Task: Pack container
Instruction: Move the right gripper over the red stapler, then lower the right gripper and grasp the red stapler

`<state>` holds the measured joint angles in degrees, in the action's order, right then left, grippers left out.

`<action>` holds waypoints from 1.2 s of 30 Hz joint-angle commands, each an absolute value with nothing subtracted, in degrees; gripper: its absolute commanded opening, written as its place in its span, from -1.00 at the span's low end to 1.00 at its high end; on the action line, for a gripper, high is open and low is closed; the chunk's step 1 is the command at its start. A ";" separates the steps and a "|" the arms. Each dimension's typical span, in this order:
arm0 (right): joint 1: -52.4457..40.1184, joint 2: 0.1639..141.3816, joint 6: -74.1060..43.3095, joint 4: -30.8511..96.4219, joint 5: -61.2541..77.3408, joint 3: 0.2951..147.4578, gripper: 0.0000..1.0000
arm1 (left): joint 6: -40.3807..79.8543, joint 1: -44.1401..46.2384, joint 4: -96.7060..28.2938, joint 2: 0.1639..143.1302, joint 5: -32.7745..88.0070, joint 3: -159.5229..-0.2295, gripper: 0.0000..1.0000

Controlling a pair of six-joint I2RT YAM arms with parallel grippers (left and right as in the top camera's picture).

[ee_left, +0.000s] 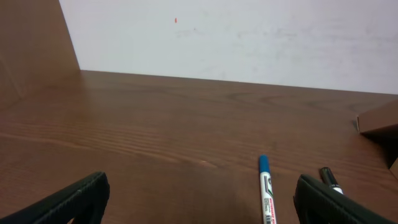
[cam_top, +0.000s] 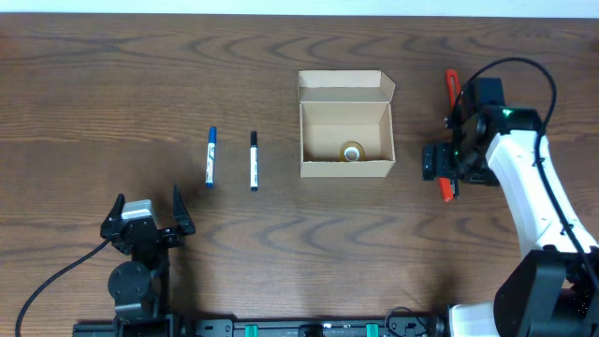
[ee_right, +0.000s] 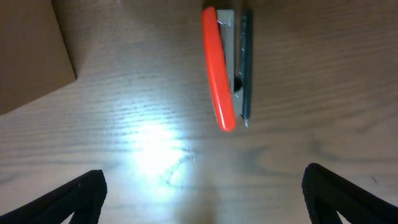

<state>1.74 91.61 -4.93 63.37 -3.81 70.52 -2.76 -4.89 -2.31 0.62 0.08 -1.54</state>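
Observation:
The container (cam_top: 344,131), a tan cardboard box, stands open at mid-table with its flap lid folded back; its corner shows at the left wrist view's right edge (ee_left: 379,118) and its wall at the right wrist view's top left (ee_right: 28,56). A small tape roll (cam_top: 352,151) lies inside. My left gripper (cam_top: 148,211) (ee_left: 199,202) is open and empty, short of the blue marker (cam_top: 211,156) (ee_left: 266,186) and the black marker (cam_top: 254,160) (ee_left: 331,180). My right gripper (cam_top: 456,164) (ee_right: 205,199) hangs open and empty over the table, right of the box, with a red stapler (cam_top: 451,89) (ee_right: 217,68) ahead of it.
The stapler's dark grey base (ee_right: 244,62) lies alongside its red top. Another red piece (cam_top: 445,190) pokes out from under the right wrist. A white wall (ee_left: 236,37) rises beyond the table's far edge.

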 commanded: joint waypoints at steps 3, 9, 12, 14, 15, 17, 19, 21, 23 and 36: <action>2.33 89.95 1.32 58.98 -2.24 69.82 0.99 | -2.15 -5.23 -4.36 0.25 -0.19 -0.27 0.90; 3.90 90.41 11.42 52.56 -1.87 69.82 0.98 | -2.15 -5.23 -4.36 0.25 -0.19 -0.27 0.90; 5.58 91.68 13.98 49.63 -1.58 69.80 0.98 | -2.15 -5.23 -4.36 0.25 -0.19 -0.27 0.91; 6.87 92.88 14.92 48.66 -0.45 69.82 0.99 | -2.15 -5.23 -4.38 0.25 -0.19 -0.27 0.90; 7.44 93.54 15.59 48.56 0.58 69.82 0.98 | -2.15 -5.23 -4.36 0.25 -0.19 -0.27 0.90; 8.54 95.13 15.90 48.60 2.85 69.82 0.98 | -2.15 -5.23 -4.38 0.25 -0.19 -0.27 0.90; 9.21 96.90 15.64 48.64 4.01 69.82 0.98 | -2.15 -5.23 -4.36 0.25 -0.19 -0.27 0.90; 9.32 98.63 15.20 48.64 4.12 69.80 0.99 | -2.13 -5.23 -4.38 0.25 -0.19 -0.27 0.90; 9.30 99.94 14.13 48.56 4.12 69.80 0.98 | -2.15 -5.23 -4.38 0.25 -0.19 -0.27 0.90; 9.30 105.49 10.04 48.34 3.01 69.71 0.98 | -2.15 -5.23 -4.38 0.25 -0.19 -0.27 0.91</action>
<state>9.04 104.97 11.53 48.53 3.05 69.93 -2.76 -4.89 -2.31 0.62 0.05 -1.54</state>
